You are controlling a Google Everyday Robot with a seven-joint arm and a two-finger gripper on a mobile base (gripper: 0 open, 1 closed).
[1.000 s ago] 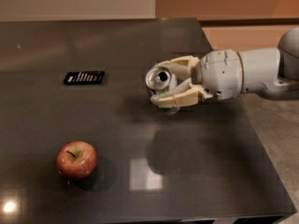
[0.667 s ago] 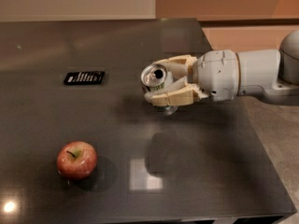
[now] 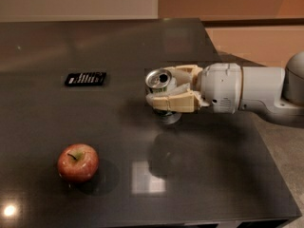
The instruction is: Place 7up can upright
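The can (image 3: pixel 159 80) sits between the jaws of the gripper (image 3: pixel 162 90), which pinch it from the far side and the near side. It is a little to the right of the middle of the tabletop (image 3: pixel 223 175), tilted, with its silver top facing up and left. I cannot tell if its bottom touches the surface. The arm (image 3: pixel 247 89) reaches in almost level over the right edge.
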